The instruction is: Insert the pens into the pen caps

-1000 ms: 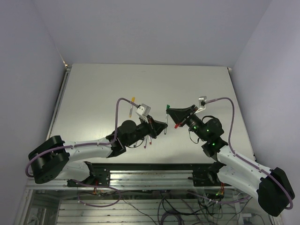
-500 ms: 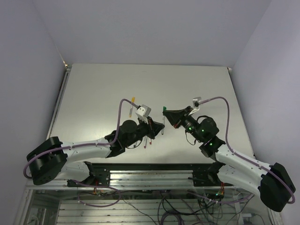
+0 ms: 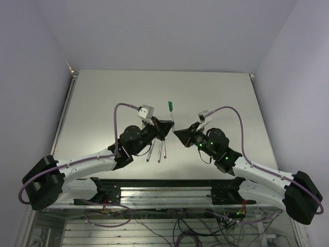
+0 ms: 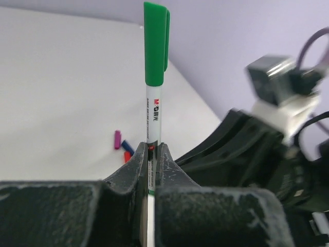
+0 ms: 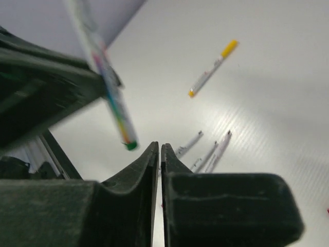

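1. Left gripper (image 4: 153, 154) is pinched tight on the barrel of the green pen (image 4: 153, 116). The pen stands upright in the wrist view, and the green cap (image 4: 156, 43) sits on its upper end, well above the fingertips.
2. Right gripper (image 5: 158, 150) is pressed together with nothing between the fingers. Its tips sit just beside the green pen's lower end, with a small gap showing.
3. From above, both grippers meet near the table's (image 3: 221, 87) middle, on the near half.
4. Yellow pen (image 5: 212, 69), capped, lies alone on the surface, apart from the rest.
5. Three bare pens (image 5: 205, 156) lie side by side, close to the arms.
6. Purple cap (image 4: 117, 139), blue cap (image 4: 128, 147) and red cap (image 4: 126, 156) lie on the table in a tight cluster.
7. Broad table surface stretches from the grippers to the far edge. Both side edges are well apart from the grippers.
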